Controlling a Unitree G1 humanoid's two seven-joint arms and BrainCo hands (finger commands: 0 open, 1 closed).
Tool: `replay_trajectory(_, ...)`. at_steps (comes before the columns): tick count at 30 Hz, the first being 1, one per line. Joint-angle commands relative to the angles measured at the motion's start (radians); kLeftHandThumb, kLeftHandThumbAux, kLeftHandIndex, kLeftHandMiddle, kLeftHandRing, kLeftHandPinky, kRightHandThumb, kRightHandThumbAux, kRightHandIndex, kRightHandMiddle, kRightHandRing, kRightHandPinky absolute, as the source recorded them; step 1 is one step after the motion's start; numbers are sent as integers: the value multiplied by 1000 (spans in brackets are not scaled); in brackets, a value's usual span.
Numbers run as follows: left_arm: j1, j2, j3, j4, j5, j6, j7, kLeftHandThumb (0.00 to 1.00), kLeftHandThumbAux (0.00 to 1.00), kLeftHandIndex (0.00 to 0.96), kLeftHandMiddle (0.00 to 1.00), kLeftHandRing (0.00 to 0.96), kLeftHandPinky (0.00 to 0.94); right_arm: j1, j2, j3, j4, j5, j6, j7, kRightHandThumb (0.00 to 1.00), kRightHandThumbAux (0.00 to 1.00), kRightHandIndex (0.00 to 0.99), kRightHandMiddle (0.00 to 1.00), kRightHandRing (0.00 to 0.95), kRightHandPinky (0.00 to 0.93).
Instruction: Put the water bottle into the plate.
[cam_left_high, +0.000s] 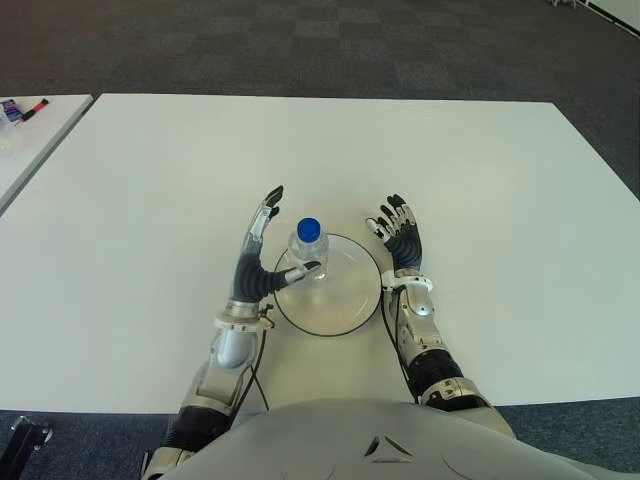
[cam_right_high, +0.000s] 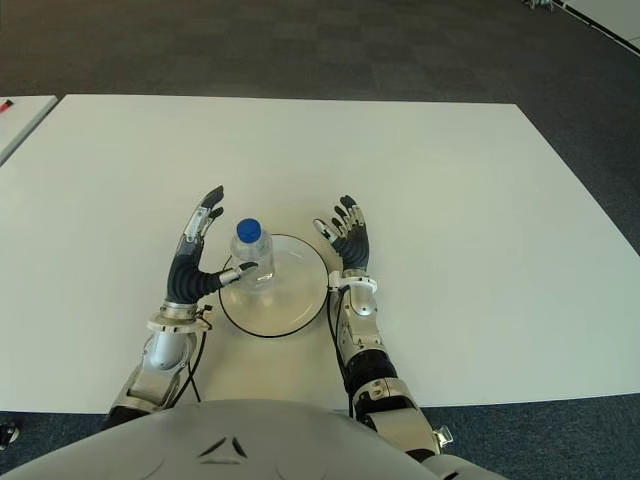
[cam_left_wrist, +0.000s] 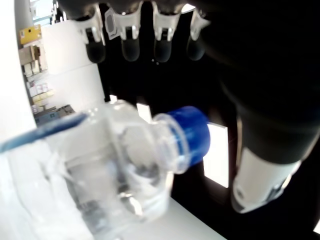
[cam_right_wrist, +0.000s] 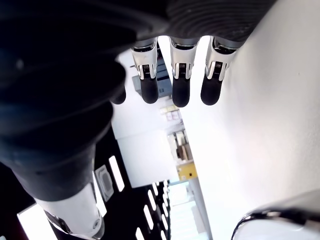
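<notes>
The robot's own grey torso (cam_left_high: 370, 440) fills the near edge of the eye views, and beyond it the white desk (cam_left_high: 500, 200) spreads wide, carrying everything the task needs. On it, between the two hands, lies the round clear plate (cam_left_high: 352, 310) with a dark rim, its near-right edge just beside the right robot hand (cam_left_high: 400, 240). That hand shows at the plate's right side with fingers spread and nothing in them; it seems to play no part at this point. The left robot hand (cam_left_high: 262, 262) stands at the plate's left edge, fingers extended upward and apart, thumb reaching across toward the water bottle (cam_left_high: 308, 250); the left wrist view shows the fingertips (cam_left_wrist: 131, 49) straight and clear of the bottle, so the grip looks released rather than clamped, though whether the thumb touches the bottle I cannot tell. The bottle stands upright inside the plate, in its left-far part, right beside the left palm, which fits a hand that has set it down and opened. It is small, clear plastic, with water visible and a bright blue cap (cam_left_wrist: 187, 137). Judged from this, the placing appears done, with only the hand's withdrawal left.
</notes>
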Motion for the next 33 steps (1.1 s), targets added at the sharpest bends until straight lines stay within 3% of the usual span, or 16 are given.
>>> replay_trajectory(1, 29, -9, 2, -59, 3, -1, -17, 0, 807, 63, 79, 58, 68, 26, 160, -8, 77, 12, 51, -5, 58, 820, 111, 117, 111, 148)
replay_trajectory(15, 26, -44, 20, -89, 85, -53, 24, 0, 804, 102, 117, 84, 81, 21, 158, -11, 85, 8, 51, -2, 71, 813, 106, 115, 106, 143)
replay_trajectory(33, 54, -43, -3, -128, -12, -20, -35, 0, 752, 114, 131, 92, 82, 20, 163, -16, 90, 8, 43, 0, 61, 824, 104, 113, 107, 148)
